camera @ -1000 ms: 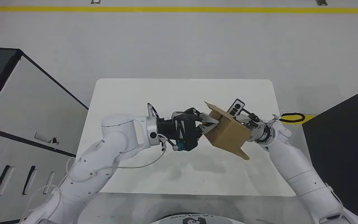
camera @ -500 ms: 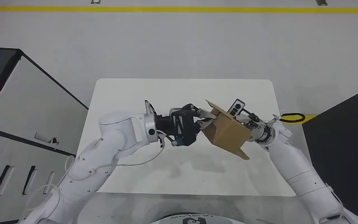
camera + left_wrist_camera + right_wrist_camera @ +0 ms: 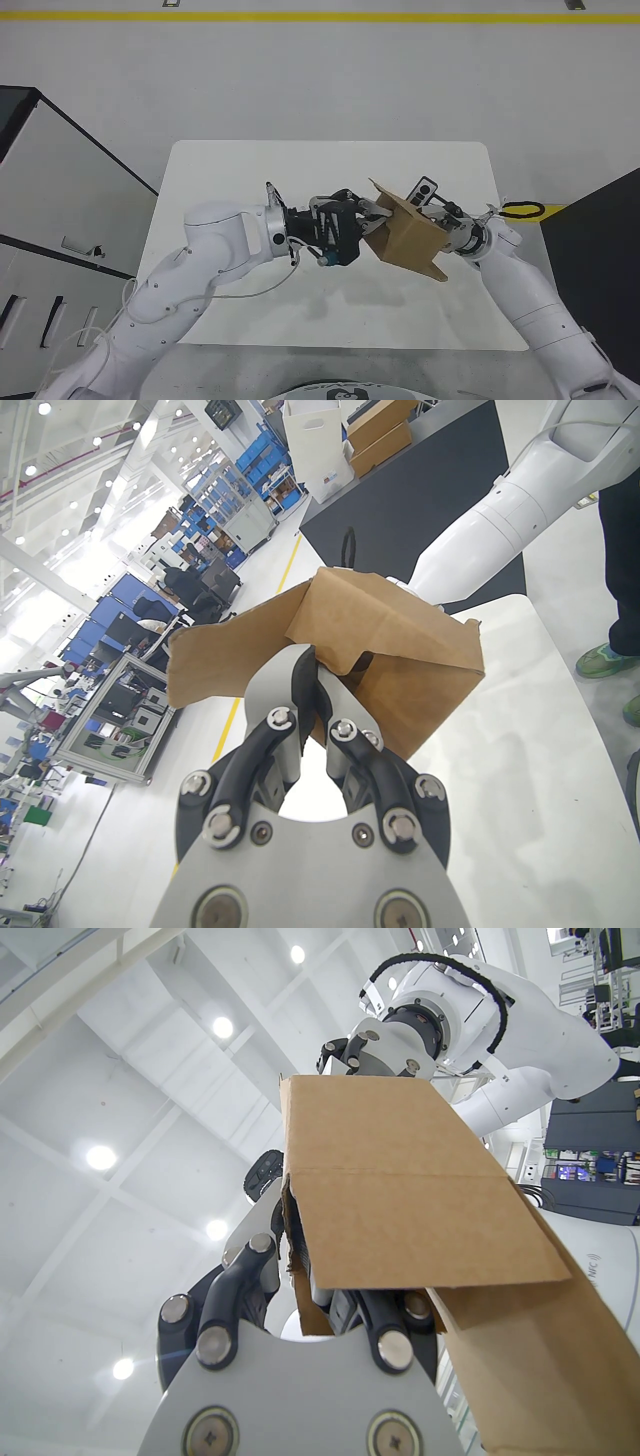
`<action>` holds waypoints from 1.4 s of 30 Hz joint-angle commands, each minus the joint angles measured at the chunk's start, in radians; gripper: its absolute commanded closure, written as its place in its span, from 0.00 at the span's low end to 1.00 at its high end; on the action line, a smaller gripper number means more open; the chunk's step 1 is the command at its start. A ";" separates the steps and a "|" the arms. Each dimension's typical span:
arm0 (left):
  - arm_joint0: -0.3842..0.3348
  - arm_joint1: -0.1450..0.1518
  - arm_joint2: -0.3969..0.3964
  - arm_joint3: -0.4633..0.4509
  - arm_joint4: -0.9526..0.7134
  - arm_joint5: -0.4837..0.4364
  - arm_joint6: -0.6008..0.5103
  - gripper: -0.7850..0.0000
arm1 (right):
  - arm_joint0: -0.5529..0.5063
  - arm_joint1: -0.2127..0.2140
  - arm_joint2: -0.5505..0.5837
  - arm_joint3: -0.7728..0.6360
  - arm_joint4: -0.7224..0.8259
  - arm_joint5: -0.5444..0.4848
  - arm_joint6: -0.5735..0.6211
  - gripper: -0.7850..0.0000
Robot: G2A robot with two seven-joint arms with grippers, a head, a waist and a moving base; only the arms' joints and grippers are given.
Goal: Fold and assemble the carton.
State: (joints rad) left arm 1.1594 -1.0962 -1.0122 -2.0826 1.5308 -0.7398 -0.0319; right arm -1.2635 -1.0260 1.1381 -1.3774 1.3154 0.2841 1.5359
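A brown carton is held above the white table, tilted, between my two arms. My left gripper is shut, and its tips touch the edge of an inner flap at the carton's open end. I cannot tell if cardboard lies between the pads. One long flap sticks out to the side. My right gripper is shut on the carton's far wall, its fingers straddling the cardboard edge. Beyond the box, the left gripper faces it.
The table lies under the carton. A black cabinet stands at the left and a dark surface at the right. A black cable loop on my right arm's wrist shows by the table's right edge.
My left gripper drew back a little to the left, then came back to the right against the carton's open end. The carton and right gripper have barely shifted.
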 commanded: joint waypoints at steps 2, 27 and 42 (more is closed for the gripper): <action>-0.001 0.000 0.002 -0.005 0.014 -0.001 -0.006 1.00 | 0.000 -0.001 0.000 0.000 0.002 0.000 0.000 1.00; -0.009 0.004 0.004 -0.018 0.127 0.000 -0.013 1.00 | 0.019 -0.015 -0.001 0.036 0.006 0.007 -0.007 1.00; -0.016 0.003 0.021 -0.016 0.174 0.002 0.003 1.00 | 0.029 -0.026 -0.013 0.040 0.003 0.015 -0.015 1.00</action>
State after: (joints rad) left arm 1.1425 -1.0931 -0.9892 -2.1007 1.7073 -0.7407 -0.0285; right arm -1.2352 -1.0520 1.1252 -1.3371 1.3187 0.2994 1.5207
